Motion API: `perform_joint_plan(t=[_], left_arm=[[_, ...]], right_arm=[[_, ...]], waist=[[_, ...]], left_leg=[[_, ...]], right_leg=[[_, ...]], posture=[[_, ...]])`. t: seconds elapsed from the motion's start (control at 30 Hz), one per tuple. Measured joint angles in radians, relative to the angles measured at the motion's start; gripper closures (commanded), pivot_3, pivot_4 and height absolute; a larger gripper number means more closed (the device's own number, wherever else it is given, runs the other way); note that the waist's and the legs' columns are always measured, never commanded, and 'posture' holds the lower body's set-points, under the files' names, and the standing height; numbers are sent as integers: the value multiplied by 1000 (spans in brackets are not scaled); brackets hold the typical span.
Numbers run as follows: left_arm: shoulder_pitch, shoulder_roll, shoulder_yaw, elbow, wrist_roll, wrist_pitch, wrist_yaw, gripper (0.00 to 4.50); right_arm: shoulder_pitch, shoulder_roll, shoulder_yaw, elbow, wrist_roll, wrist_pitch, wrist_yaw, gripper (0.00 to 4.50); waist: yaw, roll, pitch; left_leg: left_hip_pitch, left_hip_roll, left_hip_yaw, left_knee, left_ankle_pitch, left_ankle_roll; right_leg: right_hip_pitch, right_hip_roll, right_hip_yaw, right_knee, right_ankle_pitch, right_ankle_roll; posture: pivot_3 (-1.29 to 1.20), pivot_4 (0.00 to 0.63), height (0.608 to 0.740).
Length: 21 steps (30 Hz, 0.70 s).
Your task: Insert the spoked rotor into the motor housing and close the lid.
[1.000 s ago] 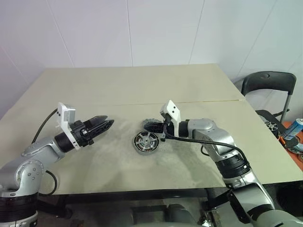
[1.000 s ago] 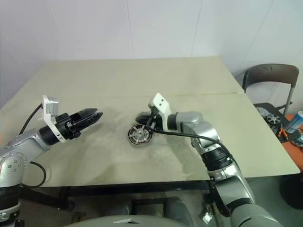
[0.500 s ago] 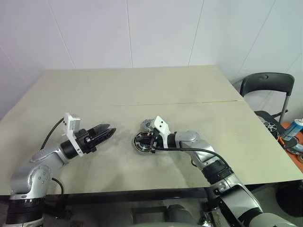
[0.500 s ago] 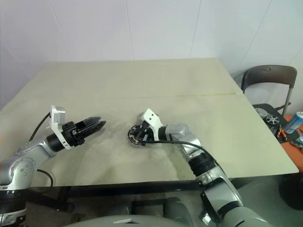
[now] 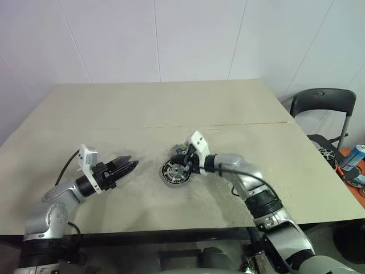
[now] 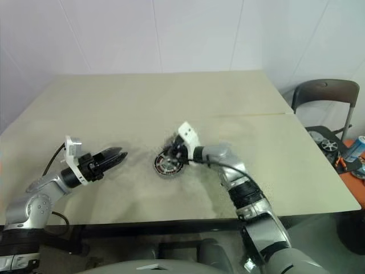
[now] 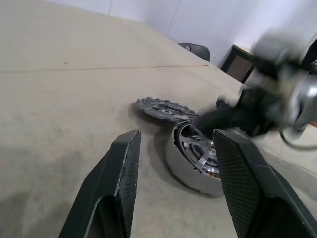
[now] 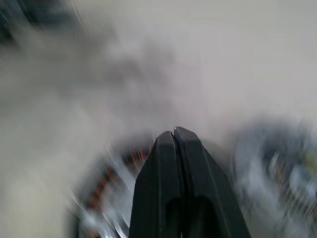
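The motor housing point(image 5: 173, 171), a round disc with copper windings and a silver centre, lies mid-table. Just behind it the lid lies flat, its notched rim clear in the left wrist view point(image 7: 161, 107). My right gripper point(image 5: 184, 162) is shut, and its tips are low over the housing's far rim, between housing point(image 8: 101, 191) and lid point(image 8: 277, 173). My left gripper point(image 5: 125, 166) hovers open and empty near the table, pointing at the housing point(image 7: 195, 161) from a hand's width to its left. The spoked rotor sits in the housing.
The beige table point(image 5: 142, 108) has a seam across its middle and its front edge lies close below both arms. A black chair point(image 5: 322, 103) stands off the right side, with a can point(image 5: 356, 153) and small items on an orange surface beyond it.
Both arms have sunk toward the table. The right gripper has come down from above the discs to the housing's rim. The left gripper has stayed open.
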Motion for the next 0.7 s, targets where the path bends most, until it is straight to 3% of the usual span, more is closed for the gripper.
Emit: perform_joint_plan(t=[0.23,0.57,0.7], left_arm=[[-7,-3,0,8,9,-5,-10,2031],[-10,-11,0,-35,8,33,35,2031],[-20,-12,0,-35,8,47,48,2031]], right_arm=[[-7,44,-9,51,-56,-71,-66,4467],[36,65,-167,-201,261,226,65,4467],[30,57,-159,-203,266,247,65,4467]], waist=[[-19,-1,-1],[-21,0,0],[-21,0,0]], left_leg=[[2,0,-1,2,0,0],[0,1,-6,0,0,0],[0,1,-4,0,0,0]], right_leg=[[3,0,0,0,-1,1],[1,0,-1,1,0,3],[1,0,-1,0,-1,2]], posture=[[0,0,740],[0,0,740],[0,0,740]])
